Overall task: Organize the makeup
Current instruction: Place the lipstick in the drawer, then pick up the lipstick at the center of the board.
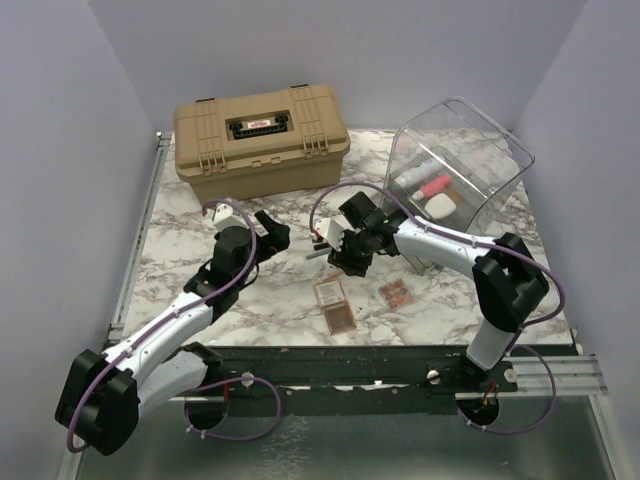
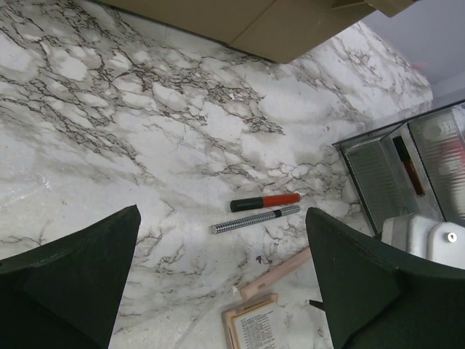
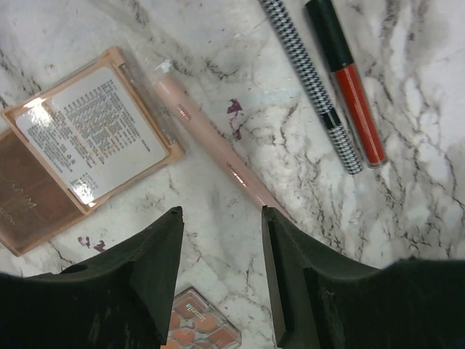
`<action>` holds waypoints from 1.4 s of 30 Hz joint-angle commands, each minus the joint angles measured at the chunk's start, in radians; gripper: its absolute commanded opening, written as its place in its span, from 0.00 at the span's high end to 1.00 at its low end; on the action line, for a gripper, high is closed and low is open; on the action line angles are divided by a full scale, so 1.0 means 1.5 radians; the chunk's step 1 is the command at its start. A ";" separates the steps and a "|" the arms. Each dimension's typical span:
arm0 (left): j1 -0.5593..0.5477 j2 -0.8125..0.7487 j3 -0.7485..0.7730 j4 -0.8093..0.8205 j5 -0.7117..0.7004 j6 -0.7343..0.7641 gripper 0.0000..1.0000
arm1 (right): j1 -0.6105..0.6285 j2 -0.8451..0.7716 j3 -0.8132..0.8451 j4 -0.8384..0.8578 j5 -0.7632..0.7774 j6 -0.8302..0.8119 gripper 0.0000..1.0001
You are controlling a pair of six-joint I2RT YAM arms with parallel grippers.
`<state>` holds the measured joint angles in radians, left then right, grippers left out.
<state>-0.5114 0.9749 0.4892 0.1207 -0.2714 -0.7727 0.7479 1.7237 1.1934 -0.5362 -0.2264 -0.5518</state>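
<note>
On the marble table point(image 1: 200, 240) lie a red-and-black pencil point(image 3: 349, 87), a checkered pencil point(image 3: 309, 80) and a thin pink stick point(image 3: 214, 149), side by side. An open tan palette point(image 3: 87, 145) and a small palette of orange pans point(image 3: 200, 327) lie close by. My right gripper point(image 3: 221, 212) hovers open over the near end of the pink stick and holds nothing. My left gripper point(image 2: 223, 214) stands wide open and empty above the table, with the same red-and-black pencil point(image 2: 265, 201) and checkered pencil point(image 2: 254, 219) ahead of it. More makeup, a white tube, a pink tube and a white oval piece point(image 1: 440, 207), sits inside the clear bin point(image 1: 500, 150).
A large tan hard case point(image 1: 262, 140) stands at the back left. The clear bin is at the back right, and its ribbed walls point(image 2: 392, 174) show in the left wrist view. Two palettes point(image 1: 340, 318) lie near the table's front edge between the arms.
</note>
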 commanded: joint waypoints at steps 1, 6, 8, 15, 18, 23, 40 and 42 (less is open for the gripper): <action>0.004 -0.016 -0.014 -0.031 -0.037 0.007 0.02 | 0.001 0.017 0.008 -0.034 -0.053 -0.066 0.48; 0.006 -0.038 -0.020 -0.042 -0.054 0.000 0.02 | 0.001 0.036 -0.004 -0.002 -0.039 -0.095 0.49; 0.006 -0.046 -0.019 -0.045 -0.062 0.001 0.02 | 0.001 0.045 -0.003 0.007 -0.034 -0.111 0.50; 0.008 -0.078 -0.024 -0.064 -0.086 -0.002 0.02 | 0.000 0.062 -0.011 0.037 -0.042 -0.165 0.52; 0.009 -0.084 -0.028 -0.064 -0.086 -0.004 0.02 | 0.000 0.069 -0.010 0.044 -0.053 -0.177 0.53; 0.010 -0.075 -0.013 -0.073 -0.081 0.012 0.02 | -0.002 0.087 -0.007 0.050 -0.050 -0.184 0.54; 0.015 -0.075 -0.011 -0.079 -0.087 0.002 0.02 | -0.013 0.100 -0.047 0.094 -0.084 -0.100 0.80; 0.015 -0.070 -0.010 -0.078 -0.084 0.002 0.01 | -0.012 0.099 -0.039 0.084 -0.080 -0.089 0.85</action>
<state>-0.4965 0.8593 0.4614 0.0120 -0.3862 -0.7731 0.7300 1.8538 1.1553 -0.4004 -0.3454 -0.7349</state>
